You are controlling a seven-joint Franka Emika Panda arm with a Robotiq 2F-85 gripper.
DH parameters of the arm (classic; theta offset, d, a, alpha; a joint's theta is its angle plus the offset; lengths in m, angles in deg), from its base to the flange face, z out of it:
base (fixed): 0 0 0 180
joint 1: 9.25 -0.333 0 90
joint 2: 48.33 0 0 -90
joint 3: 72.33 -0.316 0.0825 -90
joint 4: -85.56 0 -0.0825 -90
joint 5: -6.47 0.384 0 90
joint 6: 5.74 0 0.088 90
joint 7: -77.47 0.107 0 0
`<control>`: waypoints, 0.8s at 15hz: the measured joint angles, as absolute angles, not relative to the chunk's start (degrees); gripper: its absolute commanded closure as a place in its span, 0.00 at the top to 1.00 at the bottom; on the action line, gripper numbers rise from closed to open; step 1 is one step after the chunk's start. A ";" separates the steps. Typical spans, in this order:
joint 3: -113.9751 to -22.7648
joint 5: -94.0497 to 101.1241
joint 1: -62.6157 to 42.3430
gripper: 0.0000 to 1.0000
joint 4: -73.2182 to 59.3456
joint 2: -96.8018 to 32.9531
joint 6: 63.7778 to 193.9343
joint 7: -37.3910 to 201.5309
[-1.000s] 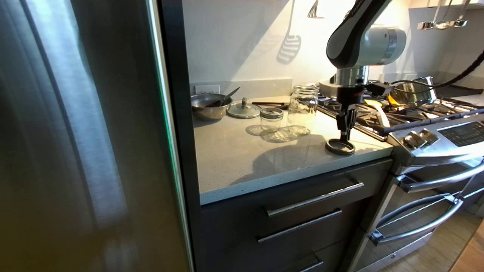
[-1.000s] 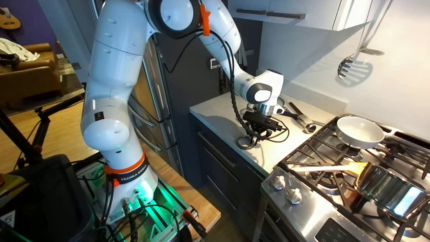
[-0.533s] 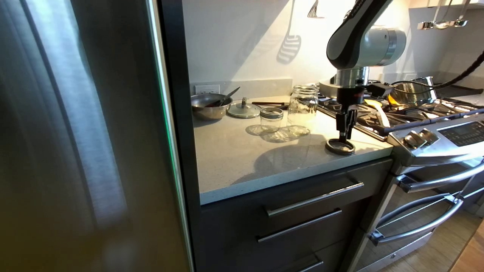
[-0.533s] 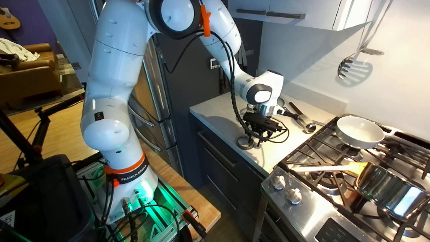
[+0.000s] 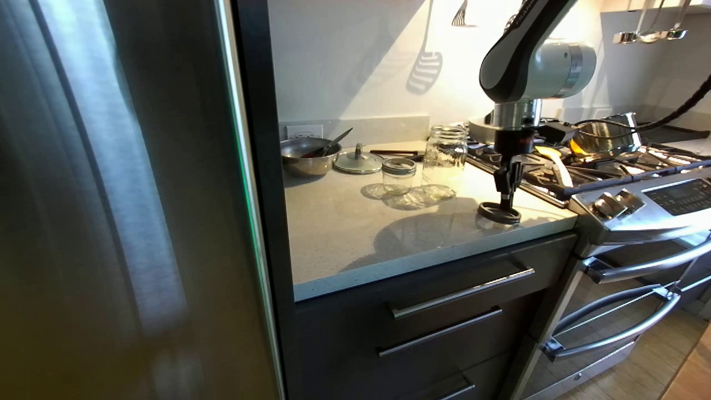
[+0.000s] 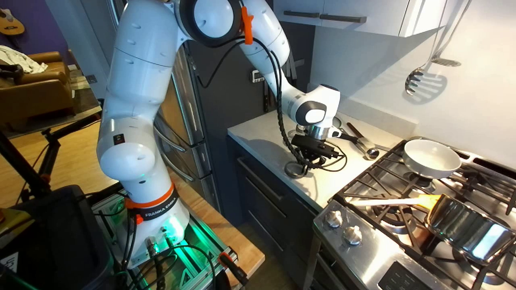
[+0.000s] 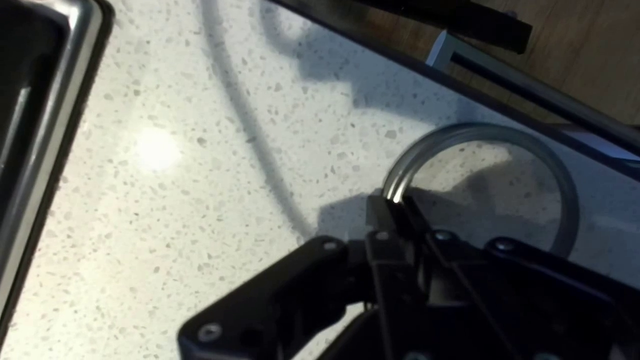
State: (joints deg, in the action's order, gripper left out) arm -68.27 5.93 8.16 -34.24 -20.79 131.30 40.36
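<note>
Toward the near right corner of the counter [image 5: 328, 233], in an exterior view, the gripper [image 7: 394, 204] pinches a ring [image 7: 475, 132] by its rim. Round and nearly level, the ring faces up; whether it touches the counter is hard to tell. Far left, a bowl [image 5: 309, 165] holds a dark utensil [image 5: 339, 140]; right of it stand a small jar [image 5: 399, 181] and a large jar [image 5: 445, 156].

Pale speckled tabletop [image 5: 333, 239], shiny metal bowl [image 5: 311, 166] at the back, round pot lid [image 5: 355, 164] just beside it, small glass jar [image 5: 399, 179] near a big glass jar [image 5: 445, 153], dark-handled kitchen tool [image 6: 354, 129] lying flat, metal ring [image 7: 480, 132] near the front, hard to tell if it touches down
</note>
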 measured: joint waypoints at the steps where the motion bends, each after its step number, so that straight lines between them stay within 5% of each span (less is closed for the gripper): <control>1: -68.27 5.93 8.16 0.02 -34.21 -20.79 131.33 40.36; 12: -67.44 2.04 7.19 0.02 -33.69 -25.66 131.11 41.49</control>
State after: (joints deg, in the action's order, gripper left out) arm -67.44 2.04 7.19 -33.69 -25.66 131.11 41.49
